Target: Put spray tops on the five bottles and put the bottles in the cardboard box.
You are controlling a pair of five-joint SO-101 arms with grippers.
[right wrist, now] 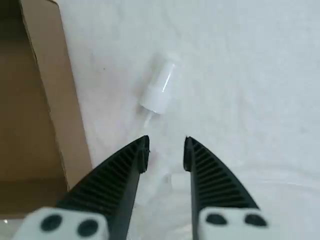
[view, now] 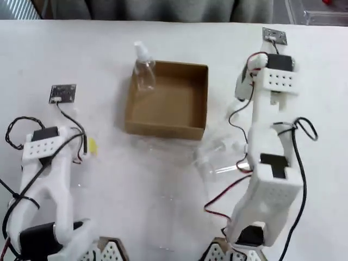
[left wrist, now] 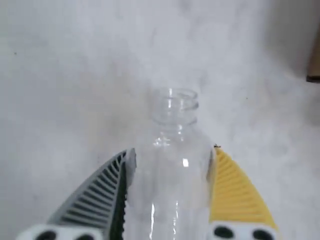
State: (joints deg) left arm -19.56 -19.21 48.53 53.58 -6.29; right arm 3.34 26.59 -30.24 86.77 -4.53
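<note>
One square brown cardboard box [view: 163,129], one capped clear plastic bottle [view: 144,69], one uncapped clear bottle [left wrist: 172,165] and one loose white spray top [right wrist: 159,90] are counted; the further clear bottles [view: 209,164], lying blurred, cannot be counted surely.

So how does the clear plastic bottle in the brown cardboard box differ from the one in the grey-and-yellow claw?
The boxed bottle wears a white spray top; the held bottle has a bare, open neck. The boxed bottle stands in the brown cardboard box; the held bottle is clamped in the left gripper. Both are clear plastic.
</note>
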